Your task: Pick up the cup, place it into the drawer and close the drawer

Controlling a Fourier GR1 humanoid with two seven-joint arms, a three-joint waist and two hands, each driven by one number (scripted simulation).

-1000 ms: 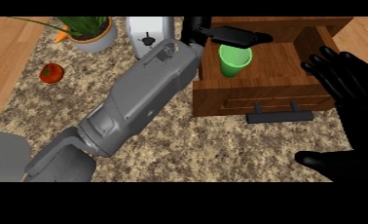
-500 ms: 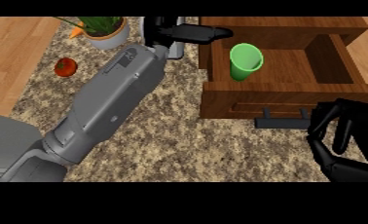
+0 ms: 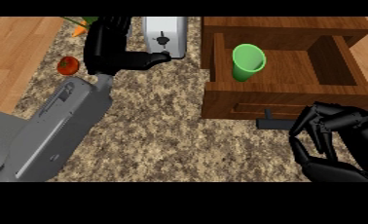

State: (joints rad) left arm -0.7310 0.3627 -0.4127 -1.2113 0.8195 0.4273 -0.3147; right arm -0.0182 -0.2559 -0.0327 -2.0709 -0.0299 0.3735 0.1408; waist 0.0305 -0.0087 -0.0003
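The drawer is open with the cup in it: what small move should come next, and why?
Probably the right hand should press on the drawer front near its dark handle and push it shut. The green cup already stands upright inside the open drawer, the left hand is clear of it near the toaster, and the right hand hangs beside the handle.

Speckled granite counter (image 3: 173, 121), with wood flooring (image 3: 25, 52) at far left. On it: white toaster (image 3: 165, 35) at the back, tomato (image 3: 67, 65) near the left edge, wooden drawer unit (image 3: 280, 96) at right, drawer open.
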